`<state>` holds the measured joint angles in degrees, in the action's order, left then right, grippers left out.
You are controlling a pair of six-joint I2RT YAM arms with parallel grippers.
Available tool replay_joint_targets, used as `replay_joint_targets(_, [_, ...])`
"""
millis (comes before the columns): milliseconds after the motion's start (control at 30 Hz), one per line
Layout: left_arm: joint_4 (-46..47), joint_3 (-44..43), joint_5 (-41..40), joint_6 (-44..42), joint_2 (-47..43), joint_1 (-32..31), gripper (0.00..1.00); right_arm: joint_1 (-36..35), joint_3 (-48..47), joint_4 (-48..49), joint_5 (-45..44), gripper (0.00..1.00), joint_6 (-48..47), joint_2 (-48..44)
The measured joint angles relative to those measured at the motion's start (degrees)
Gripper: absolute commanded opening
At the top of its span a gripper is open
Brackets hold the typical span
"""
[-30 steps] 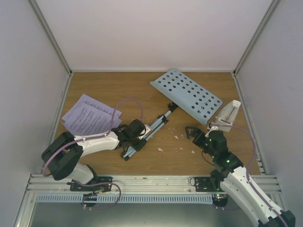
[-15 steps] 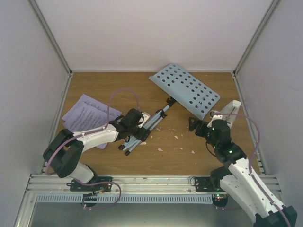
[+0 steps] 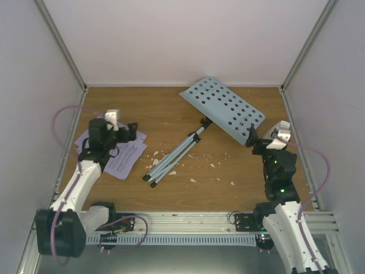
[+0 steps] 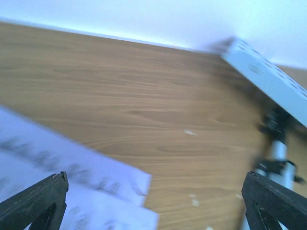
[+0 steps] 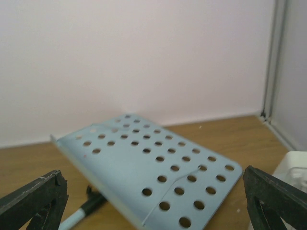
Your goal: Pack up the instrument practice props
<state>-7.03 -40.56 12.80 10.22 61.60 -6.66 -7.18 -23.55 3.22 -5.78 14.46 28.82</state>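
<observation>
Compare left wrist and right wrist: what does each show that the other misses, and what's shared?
Left wrist only: the sheet-music pages, lying at lower left; this view is blurred.
Right wrist only: a corner of the white metronome at the right edge, and the enclosure's corner post.
Both: the music stand's pale blue holed desk, a bit of its pole under the desk, the wooden table and the white back wall.

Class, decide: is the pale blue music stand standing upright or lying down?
Lying down: the music stand stretches flat along the table, its legs bunched together.
</observation>
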Motion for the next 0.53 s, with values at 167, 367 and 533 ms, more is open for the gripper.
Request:
replay_joint_targets(167, [5.92, 9.25, -3.34, 5.64, -7.3, 11.23, 0.99, 8.35, 10.84, 9.27, 1.05, 1.0, -0.66, -0.42])
replay_joint_targets(367, [16.46, 22.03, -11.56, 7.63, -11.93, 11.58, 0.99, 13.77, 17.46, 17.73, 1.31, 1.0, -1.44, 1.88])
replay_joint_targets(533, [24.2, 28.61, -14.49, 6.4, -11.96, 11.58, 0.99, 14.38, 20.13, 25.03, 1.25, 1.0, -2.12, 5.79])
